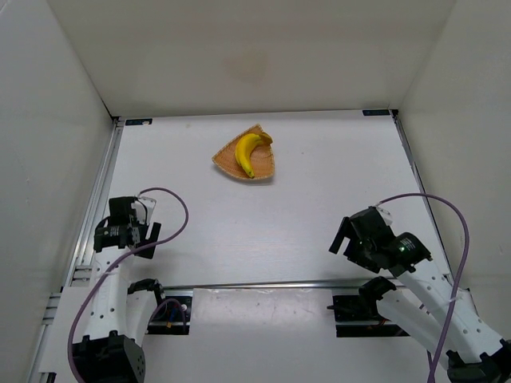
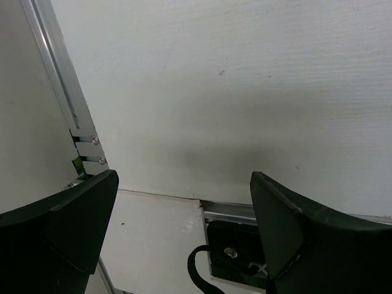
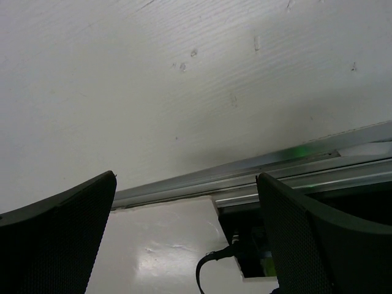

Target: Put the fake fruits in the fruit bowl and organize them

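Banana (image 1: 249, 152) was lying in the bowl (image 1: 225, 162), far-centre of the table (image 1: 319, 199), well apart from both my arms. Its curve ran roughly near-to-far. The far end sat by the bowl's far rim; couldn't tell from the top view whether it overhung.

Left gripper (image 1: 129, 229) was low by the left edge, jaws wide apart, nothing between them. Left wrist view agreed: fingers (image 2: 67, 226) framed only bare table. Right gripper (image 1: 354, 236) same story: spread wide, empty, near its base. Right wrist view showed just table and rail (image 3: 275, 162).

My read: placement looked done, only tidying left, if any. If I adjusted it:
- One arm only, coming down from above.
- Jaws across the banana's middle, not along it.
- Light grip, since the plastic is probably slick.
- Lift clear before turning; dragging would likely shove a light wicker bowl.
- Set it down along the bowl's long side, release, retreat straight up.
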Tool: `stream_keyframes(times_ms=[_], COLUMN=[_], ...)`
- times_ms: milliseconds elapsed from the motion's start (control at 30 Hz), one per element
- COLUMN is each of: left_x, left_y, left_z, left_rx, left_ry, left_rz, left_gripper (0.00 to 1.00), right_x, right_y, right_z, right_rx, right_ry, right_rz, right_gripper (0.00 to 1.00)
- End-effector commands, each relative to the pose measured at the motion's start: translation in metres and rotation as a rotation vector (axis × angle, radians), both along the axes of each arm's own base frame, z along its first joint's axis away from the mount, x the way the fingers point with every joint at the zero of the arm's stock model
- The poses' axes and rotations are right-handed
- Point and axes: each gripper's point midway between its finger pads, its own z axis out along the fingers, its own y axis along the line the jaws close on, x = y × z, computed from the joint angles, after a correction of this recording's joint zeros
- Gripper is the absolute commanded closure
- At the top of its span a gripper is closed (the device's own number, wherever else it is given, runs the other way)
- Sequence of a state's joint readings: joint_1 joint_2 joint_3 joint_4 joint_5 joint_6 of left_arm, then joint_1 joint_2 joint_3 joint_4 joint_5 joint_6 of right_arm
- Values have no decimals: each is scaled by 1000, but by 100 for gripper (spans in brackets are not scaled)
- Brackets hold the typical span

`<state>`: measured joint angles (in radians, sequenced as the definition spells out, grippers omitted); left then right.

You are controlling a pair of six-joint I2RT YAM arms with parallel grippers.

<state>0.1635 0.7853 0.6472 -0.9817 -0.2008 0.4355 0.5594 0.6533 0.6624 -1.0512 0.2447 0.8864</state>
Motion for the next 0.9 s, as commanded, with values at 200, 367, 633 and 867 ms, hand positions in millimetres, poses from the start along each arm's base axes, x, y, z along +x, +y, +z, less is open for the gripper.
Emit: stream_keyframes(times_ms=[200,367,633,867], left_x=[-5,-10,-11,-13], left_y=[-15,-19,-20,-24], left_z=[3,0,-2,-3], left_rx=[-77,-89,-93,-112], left_ry=[-10,2,3,9], left_rz=[-17,-44,-56,-65], left_gripper=[0,0,0,0], right_x=[-12,-18,-21,-24], right_y=[-2,-4,-3,-4], right_z=[-3,-13,-16,-18], right_rx=[33,28,34,38], right_ry=[21,42,48,60], right_rz=[-46,-42,-38,-34], right_gripper=[0,0,0,0])
